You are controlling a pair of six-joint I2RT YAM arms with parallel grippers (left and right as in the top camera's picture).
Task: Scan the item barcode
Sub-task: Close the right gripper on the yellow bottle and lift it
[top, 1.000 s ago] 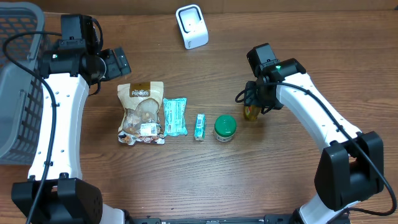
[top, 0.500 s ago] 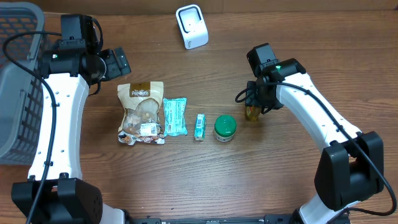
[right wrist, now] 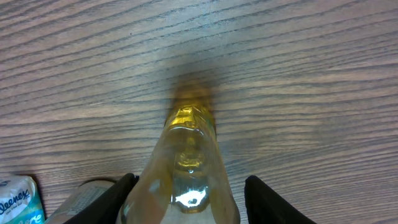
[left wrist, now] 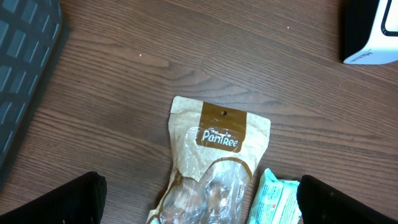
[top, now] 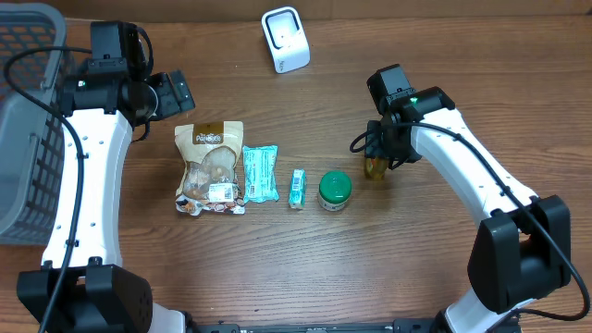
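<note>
Wood table [top: 277, 268]: right tool [right wrist: 189, 198] straddles upright bottle [right wrist: 189, 146] mid-table twd right edge, w/ scanner [top: 285, 39] up-left of it by far edge; left tool [left wrist: 202, 199] spread wide.

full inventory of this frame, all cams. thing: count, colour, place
table: 1, brown wood, under everything
basket: 1, grey, far left edge
scanner: 1, white, top centre
snack bag: 1, brown and clear, left end of row
packet: 1, teal, right of snack bag
small pack: 1, teal and white, right of packet
jar: 1, green lid, right of small pack
bottle: 1, yellow, upright, right end of row
left gripper: 1, black, open, above snack bag
right gripper: 1, black, fingers either side of bottle
</note>
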